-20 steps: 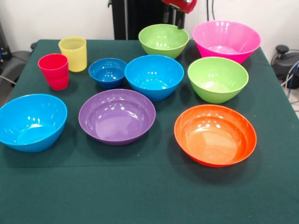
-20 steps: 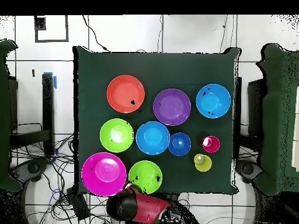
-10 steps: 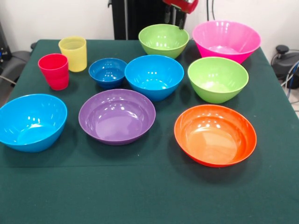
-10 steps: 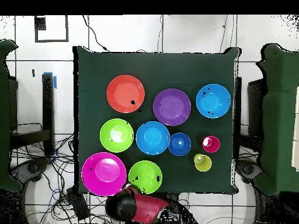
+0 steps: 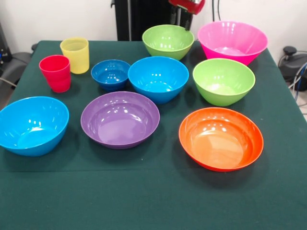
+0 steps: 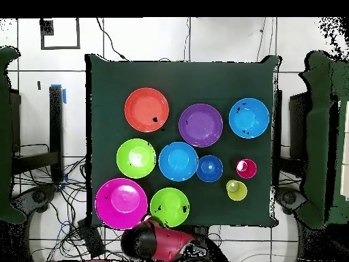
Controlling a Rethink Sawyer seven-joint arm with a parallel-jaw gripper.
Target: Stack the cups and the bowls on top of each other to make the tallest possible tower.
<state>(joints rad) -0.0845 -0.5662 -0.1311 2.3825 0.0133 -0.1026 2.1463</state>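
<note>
Nothing was stacked yet. All eight bowls and both cups sat alone on the green bench [image 5: 144, 201], so the whole tower was left to build.

My end effector [image 5: 184, 21] hung at the far edge, above the back lime bowl [image 5: 168, 40]. I could not tell how wide it was, and it held nothing.

The big pink bowl [image 5: 232, 40] sat in the far corner. The red cup [image 5: 55, 73] and yellow cup [image 5: 75, 55] stood near the other far corner. The purple bowl [image 5: 120, 120] and orange bowl [image 5: 220, 138] were wide, shiny, and nearest the front edge.
</note>
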